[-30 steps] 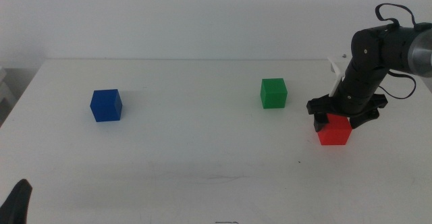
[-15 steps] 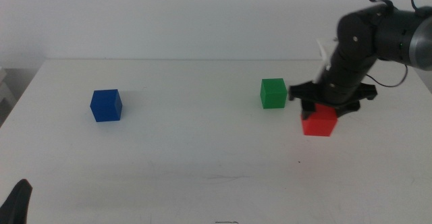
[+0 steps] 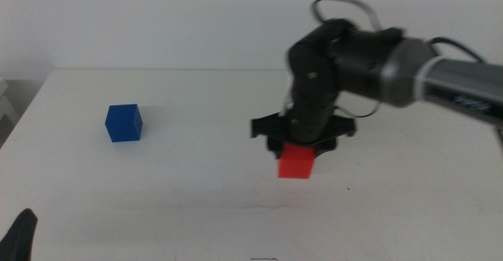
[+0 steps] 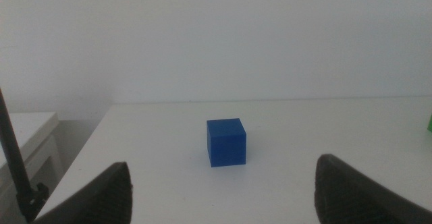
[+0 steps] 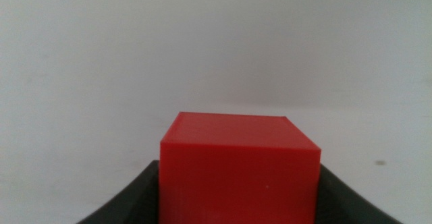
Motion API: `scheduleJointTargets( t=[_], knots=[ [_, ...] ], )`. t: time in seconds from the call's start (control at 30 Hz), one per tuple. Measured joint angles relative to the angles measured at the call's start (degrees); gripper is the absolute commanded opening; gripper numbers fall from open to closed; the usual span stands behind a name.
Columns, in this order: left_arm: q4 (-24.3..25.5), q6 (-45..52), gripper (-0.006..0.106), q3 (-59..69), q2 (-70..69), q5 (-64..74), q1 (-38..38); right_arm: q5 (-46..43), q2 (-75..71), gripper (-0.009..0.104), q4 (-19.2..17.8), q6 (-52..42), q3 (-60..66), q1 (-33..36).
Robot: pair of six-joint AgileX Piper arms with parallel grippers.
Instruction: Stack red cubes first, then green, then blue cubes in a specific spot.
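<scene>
I have the red cube point(image 3: 297, 163) pinched between the jaws of the right gripper point(image 3: 299, 145), hanging just below the wrist and clear of the white table point(image 3: 196, 182), so it can be set on the stacking spot first as the base. The green cube sits behind the arm, hidden in the middle view. The blue cube point(image 3: 123, 123) stands well off toward the left gripper point(image 4: 219, 190), which waits with jaws spread, facing it
</scene>
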Motion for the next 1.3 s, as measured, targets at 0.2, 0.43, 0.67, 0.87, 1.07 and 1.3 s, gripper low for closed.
scheduleJointTargets(
  t=[0.2, 0.43, 0.67, 0.87, 1.07, 1.3],
  knots=[
    [0.0, 0.0, 0.091, 0.0, 0.0, 0.0, 0.0, 2.8, 6.0, -0.001, 0.0, 1.1, -6.1, 3.4],
    [0.0, 0.0, 0.091, 0.0, 0.0, 0.0, 0.0, 3.1, 10.0, -0.001, 0.3, 2.9, -8.9, 4.5],
    [0.0, 0.0, 0.091, 0.0, 0.0, 0.0, 0.0, 3.0, 11.3, -0.001, 0.9, 3.0, -9.1, 5.6],
    [0.0, 0.0, 0.091, 0.0, 0.0, 0.0, 0.0, 3.1, 11.9, -0.001, 1.5, 3.1, -9.2, 6.1],
    [0.0, 0.0, 0.091, 0.0, 0.0, 0.0, 0.0, 3.2, 12.1, 0.057, 1.5, 3.6, -9.5, 6.1],
    [0.0, 0.0, 0.091, 0.0, 0.0, 0.0, 0.0, 3.0, 12.5, 0.087, 1.0, 3.6, -9.5, 6.1]
  ],
)
